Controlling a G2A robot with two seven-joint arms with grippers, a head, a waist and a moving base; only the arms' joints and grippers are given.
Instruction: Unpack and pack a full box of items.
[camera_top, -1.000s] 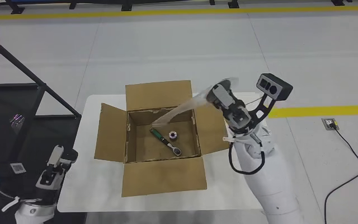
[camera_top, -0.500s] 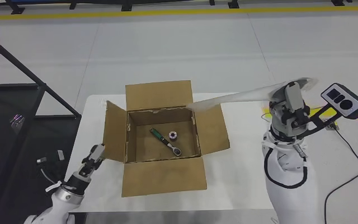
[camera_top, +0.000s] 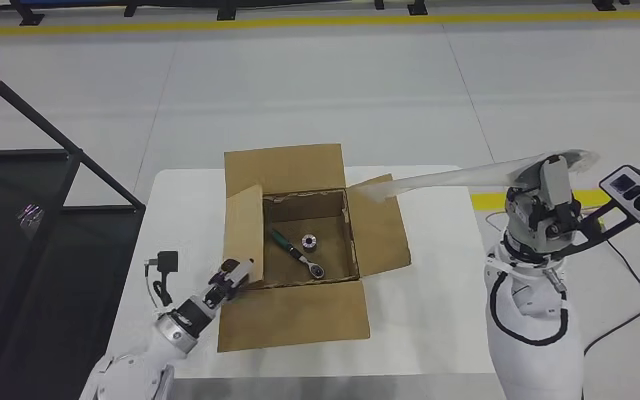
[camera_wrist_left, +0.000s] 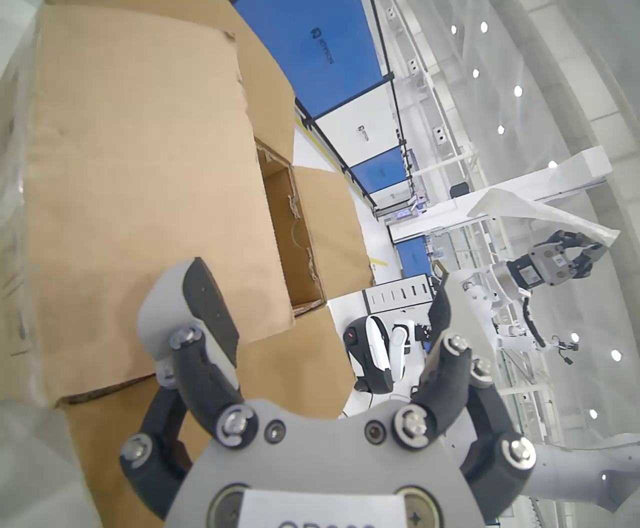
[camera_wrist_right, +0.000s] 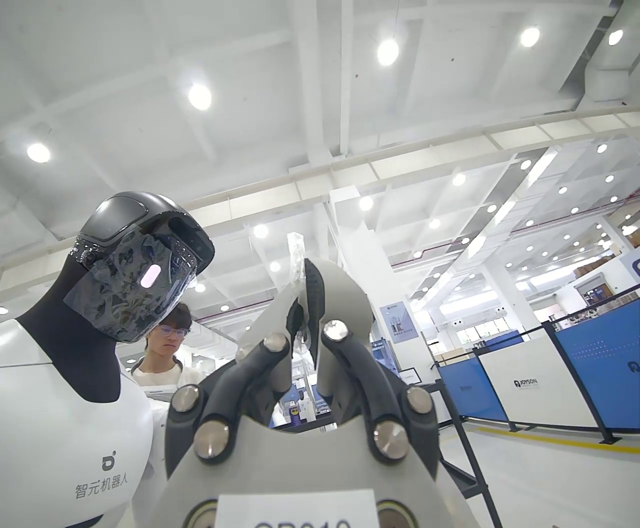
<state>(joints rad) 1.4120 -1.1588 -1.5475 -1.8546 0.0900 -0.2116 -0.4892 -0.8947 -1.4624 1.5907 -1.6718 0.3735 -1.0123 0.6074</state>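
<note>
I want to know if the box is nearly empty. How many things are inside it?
2: a green-handled ratchet in the middle of the box floor and a small round part right beside it. The raised flap may hide more.

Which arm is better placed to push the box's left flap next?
Left, likely: the left claw is open beside that raised flap, while the right claw is shut on a plastic sheet, past the box's other side.

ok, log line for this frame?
left gripper: open, at inward-leaning left flap | right gripper: shut on plastic sheet, held aloft | box: open, ratchet and spool inside
</note>
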